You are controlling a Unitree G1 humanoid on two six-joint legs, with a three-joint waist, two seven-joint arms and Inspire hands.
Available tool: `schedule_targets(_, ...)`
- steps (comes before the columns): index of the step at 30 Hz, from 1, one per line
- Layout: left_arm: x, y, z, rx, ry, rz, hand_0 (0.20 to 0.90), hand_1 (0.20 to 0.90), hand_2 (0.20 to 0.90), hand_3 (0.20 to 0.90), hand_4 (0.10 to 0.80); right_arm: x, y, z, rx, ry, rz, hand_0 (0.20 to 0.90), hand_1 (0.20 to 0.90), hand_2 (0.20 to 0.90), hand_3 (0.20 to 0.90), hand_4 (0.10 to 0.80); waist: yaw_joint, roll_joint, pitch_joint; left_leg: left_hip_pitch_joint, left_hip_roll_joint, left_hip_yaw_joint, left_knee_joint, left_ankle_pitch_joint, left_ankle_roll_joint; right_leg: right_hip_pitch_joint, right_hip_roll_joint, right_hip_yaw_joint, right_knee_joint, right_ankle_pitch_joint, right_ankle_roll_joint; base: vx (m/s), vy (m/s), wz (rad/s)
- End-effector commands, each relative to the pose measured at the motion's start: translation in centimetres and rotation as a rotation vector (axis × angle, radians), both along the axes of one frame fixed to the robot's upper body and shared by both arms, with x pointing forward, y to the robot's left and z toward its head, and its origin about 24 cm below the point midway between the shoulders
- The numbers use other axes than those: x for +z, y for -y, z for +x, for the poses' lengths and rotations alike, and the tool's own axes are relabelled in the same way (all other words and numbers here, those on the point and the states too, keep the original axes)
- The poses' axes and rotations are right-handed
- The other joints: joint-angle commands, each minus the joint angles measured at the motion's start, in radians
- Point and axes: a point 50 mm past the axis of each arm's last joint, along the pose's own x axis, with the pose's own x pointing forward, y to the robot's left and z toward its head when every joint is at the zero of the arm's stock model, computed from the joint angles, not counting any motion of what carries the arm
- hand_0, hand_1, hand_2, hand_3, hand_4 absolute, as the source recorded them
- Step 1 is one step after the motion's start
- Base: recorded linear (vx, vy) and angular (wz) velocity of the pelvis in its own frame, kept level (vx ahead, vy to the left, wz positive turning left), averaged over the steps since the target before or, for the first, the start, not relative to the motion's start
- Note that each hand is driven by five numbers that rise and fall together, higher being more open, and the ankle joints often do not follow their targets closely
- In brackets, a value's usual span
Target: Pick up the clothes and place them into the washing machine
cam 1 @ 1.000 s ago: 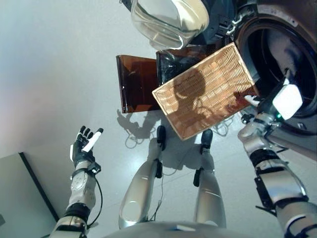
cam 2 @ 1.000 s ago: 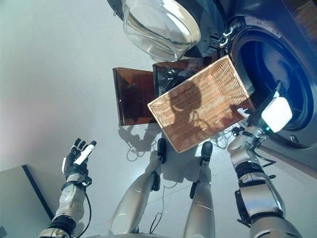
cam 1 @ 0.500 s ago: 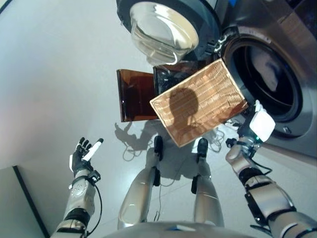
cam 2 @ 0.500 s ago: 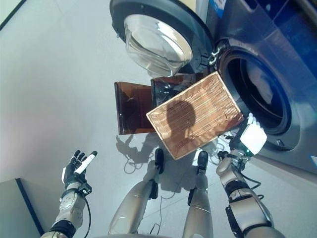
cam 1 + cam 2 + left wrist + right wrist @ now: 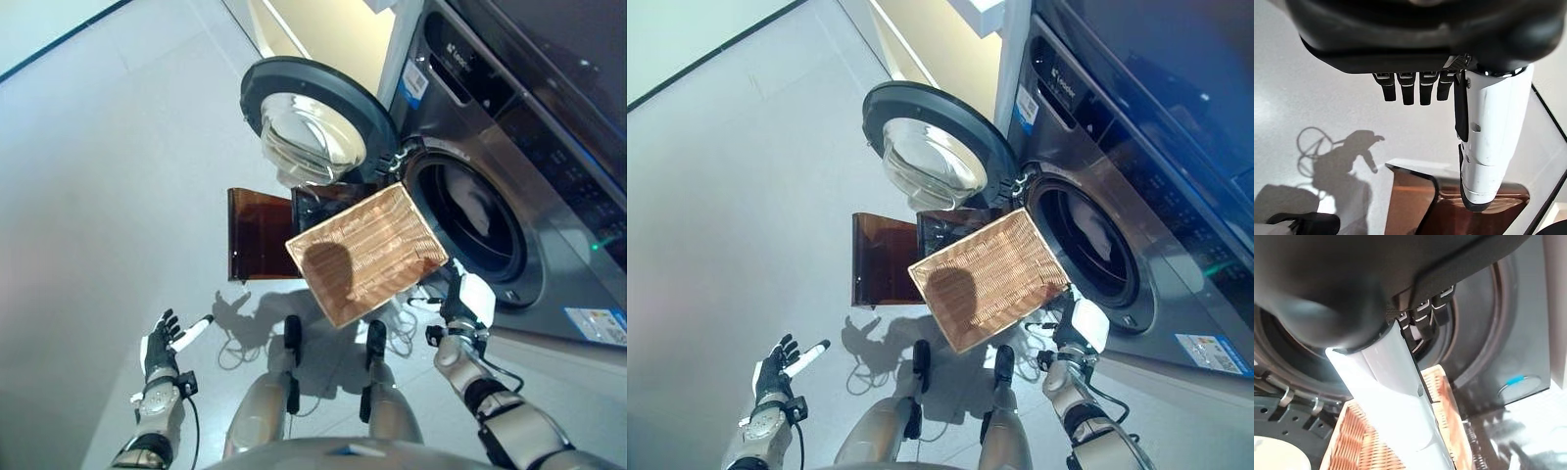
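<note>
The shallow wicker basket (image 5: 367, 253) rests empty on the low dark brown box (image 5: 257, 233), one corner toward the washing machine (image 5: 534, 166). A pale piece of clothing (image 5: 477, 211) lies inside the drum. My right hand (image 5: 460, 304) hangs just beside the basket's near right corner, below the drum opening. It is open and empty, and its wrist view shows the white thumb (image 5: 1422, 308) over the basket's weave (image 5: 1356, 440). My left hand (image 5: 162, 345) is open and empty, low at the left above the floor. Its wrist view shows straight fingers (image 5: 1415, 88).
The machine's round door (image 5: 313, 127) stands swung open to the left above the box and basket. Grey floor spreads out to the left. A beige wall panel (image 5: 323, 34) stands behind the door.
The whole picture has shifted: the camera has pulled back and up, so more of the machine shows. The right hand now sits just off the basket's corner. The basket stays on the box.
</note>
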Motion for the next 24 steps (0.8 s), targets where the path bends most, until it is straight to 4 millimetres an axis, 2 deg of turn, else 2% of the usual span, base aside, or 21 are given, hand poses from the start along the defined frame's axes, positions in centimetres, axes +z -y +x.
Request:
schedule_targets(1, 0.0, -3.0, -1.1, -0.005, -0.146, 0.16, 0.9, 0.9, 0.9, 0.9, 0.8, -0.6, -0.8, -0.2, 0.018, 0.003, 0.234, 0.9, 0.9, 0.9, 0.9, 0.8, 0.008, 0.007, -0.016, 0.136, -0.011, -0.032, -0.009, -0.04, -0.096, 0.162, 0.044, -0.055, 0.041, -0.057, 0.014, 0.312, -0.033, 0.1)
schedule_targets(6, -0.4, -3.2, -1.5, -0.074, -0.225, 0.193, 0.9, 0.9, 0.9, 0.9, 0.8, -1.6, -1.7, -0.8, 0.033, -0.061, 0.303, 0.9, 0.9, 0.9, 0.9, 0.8, -0.01, -0.01, -0.035, 0.19, -0.011, -0.033, -0.009, -0.045, -0.098, 0.216, 0.04, -0.054, 0.031, -0.057, 0.023, 0.063, 0.019, 0.1)
schedule_targets(11, -1.2, -3.0, -2.8, -0.115, -0.318, 0.181, 0.9, 0.9, 0.9, 0.9, 0.8, -3.6, -2.1, -2.7, -0.017, -0.185, 0.375, 0.9, 0.9, 0.9, 0.9, 0.8, -0.019, -0.024, -0.062, 0.234, -0.014, -0.028, -0.009, -0.05, -0.098, 0.259, 0.03, -0.052, 0.022, -0.036, 0.035, 0.036, 0.03, 0.0)
schedule_targets(12, -1.4, -2.8, -2.9, -0.134, -0.339, 0.177, 0.9, 0.9, 0.9, 0.9, 0.8, -4.2, -1.9, -3.7, -0.041, -0.231, 0.39, 0.9, 0.9, 0.9, 0.9, 0.8, -0.019, -0.027, -0.071, 0.243, -0.014, -0.028, -0.009, -0.052, -0.097, 0.271, 0.028, -0.051, 0.019, -0.034, 0.038, 0.0, 0.0, 0.0)
schedule_targets(13, -1.4, -2.8, -2.9, -0.134, -0.339, 0.177, 0.9, 0.9, 0.9, 0.9, 0.8, -4.2, -1.9, -3.7, -0.041, -0.231, 0.39, 0.9, 0.9, 0.9, 0.9, 0.8, -0.019, -0.027, -0.07, 0.244, -0.014, -0.028, -0.009, -0.052, -0.097, 0.272, 0.028, -0.051, 0.018, -0.034, 0.038, 0.052, 0.043, 0.01)
schedule_targets(14, -1.9, -2.4, -3.7, -0.178, -0.394, 0.169, 0.9, 0.9, 0.9, 0.9, 0.8, -5.3, -1.6, -5.4, -0.099, -0.299, 0.426, 0.9, 0.9, 0.9, 0.9, 0.8, -0.022, -0.033, -0.088, 0.266, -0.017, -0.027, -0.009, -0.057, -0.095, 0.295, 0.025, -0.051, 0.012, -0.029, 0.041, 0.048, 0.051, 0.0)
schedule_targets(16, -2.4, -2.2, -4.5, -0.205, -0.442, 0.165, 0.9, 0.9, 0.9, 0.9, 0.8, -5.9, -1.4, -6.8, -0.139, -0.345, 0.447, 0.9, 0.9, 0.9, 0.9, 0.8, -0.029, -0.037, -0.105, 0.288, -0.018, -0.023, -0.009, -0.063, -0.094, 0.314, 0.022, -0.049, 0.007, -0.025, 0.047, 0.055, 0.072, 0.02)
schedule_targets(18, -2.6, -2.0, -4.8, -0.215, -0.458, 0.16, 0.9, 0.9, 0.9, 0.9, 0.8, -6.2, -1.3, -7.3, -0.152, -0.365, 0.461, 0.9, 0.9, 0.9, 0.9, 0.8, -0.032, -0.039, -0.113, 0.299, -0.02, -0.022, -0.009, -0.066, -0.093, 0.324, 0.022, -0.045, 0.006, -0.025, 0.047, 0.03, 0.05, 0.0)
schedule_targets(19, -2.8, -1.8, -5.4, -0.231, -0.485, 0.148, 0.9, 0.9, 0.9, 0.9, 0.8, -6.9, -1.4, -8.7, -0.177, -0.417, 0.48, 0.9, 0.9, 0.9, 0.9, 0.8, -0.034, -0.046, -0.129, 0.317, -0.019, -0.017, -0.009, -0.072, -0.092, 0.34, 0.02, -0.044, 0.005, -0.027, 0.051, 0.011, 0.05, -0.02)
schedule_targets(24, -3.3, -1.5, -6.6, -0.267, -0.541, 0.134, 0.9, 0.9, 0.9, 0.9, 0.8, -7.8, -1.3, -11.0, -0.215, -0.506, 0.501, 0.9, 0.9, 0.9, 0.9, 0.8, -0.045, -0.06, -0.159, 0.365, -0.016, -0.011, -0.009, -0.083, -0.09, 0.384, 0.022, -0.04, 0.002, -0.039, 0.052, 0.014, 0.047, -0.04)
